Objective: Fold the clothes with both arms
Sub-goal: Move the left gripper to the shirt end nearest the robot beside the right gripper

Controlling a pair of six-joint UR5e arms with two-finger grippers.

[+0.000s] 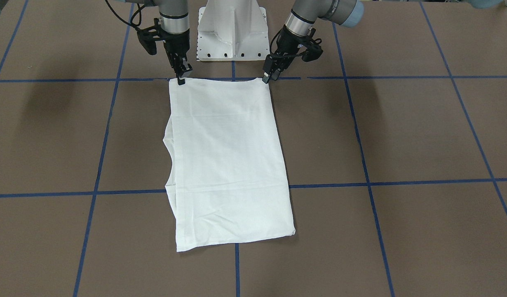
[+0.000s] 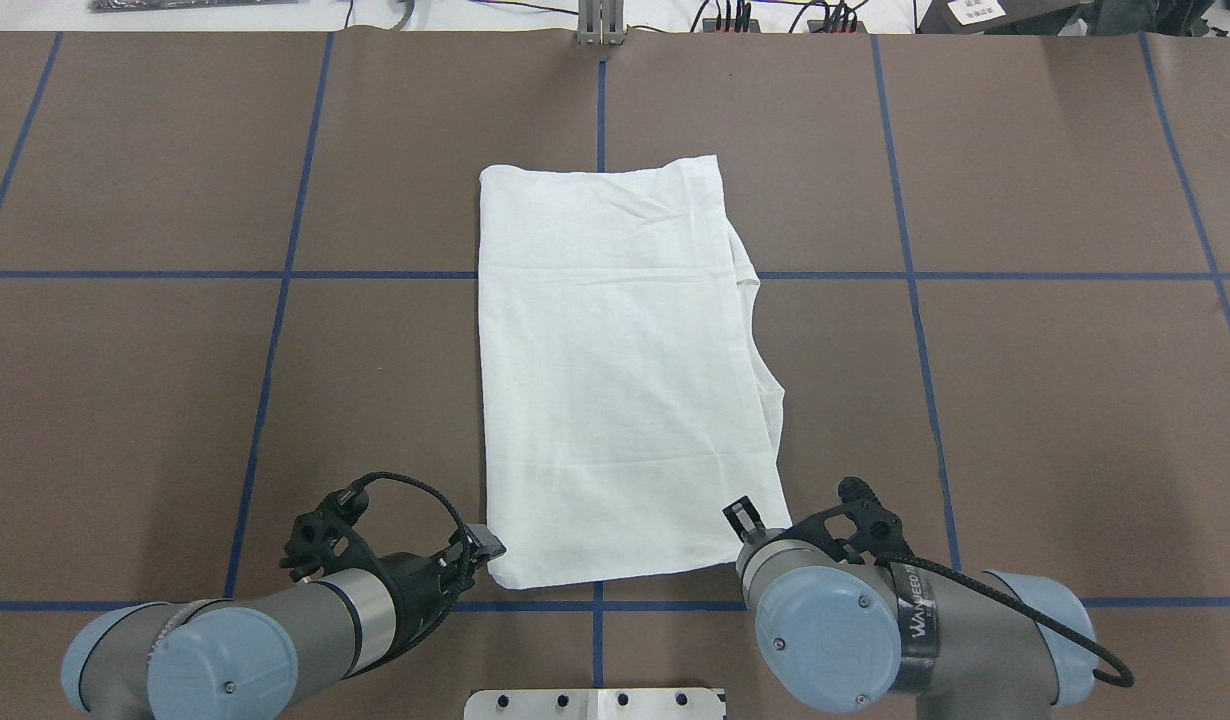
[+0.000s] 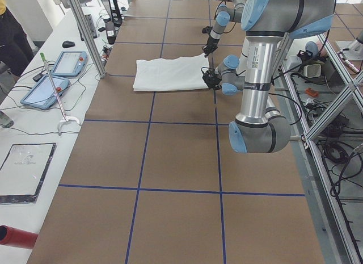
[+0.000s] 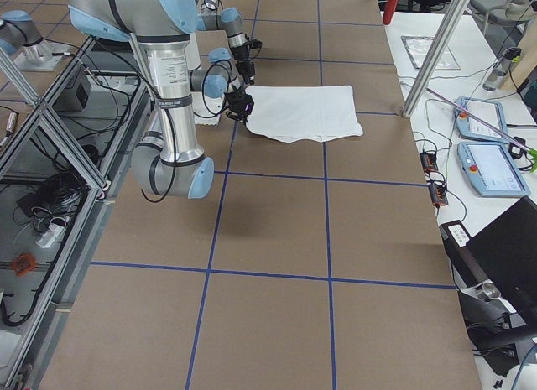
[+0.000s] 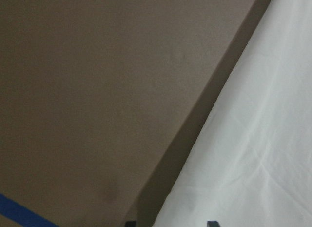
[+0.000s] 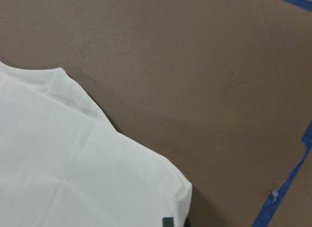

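Note:
The white T-shirt (image 1: 228, 165) (image 2: 615, 380) lies folded into a long rectangle at the table's middle, with a sleeve edge bulging out on my right side. My left gripper (image 1: 266, 78) (image 2: 485, 545) stands at the shirt's near left corner. In the left wrist view its fingertips (image 5: 210, 223) are apart, and the cloth edge (image 5: 253, 154) runs between them. My right gripper (image 1: 180, 78) (image 2: 745, 515) is at the near right corner. Its tips (image 6: 168, 221) sit close together on the shirt corner (image 6: 180, 193), which casts a shadow on the mat.
The brown mat (image 2: 175, 400) carries a grid of blue tape lines (image 2: 275, 275). The white pedestal base (image 1: 232, 29) stands just behind the shirt's near edge. Tablets and cables (image 3: 51, 76) lie on the side bench beyond the mat.

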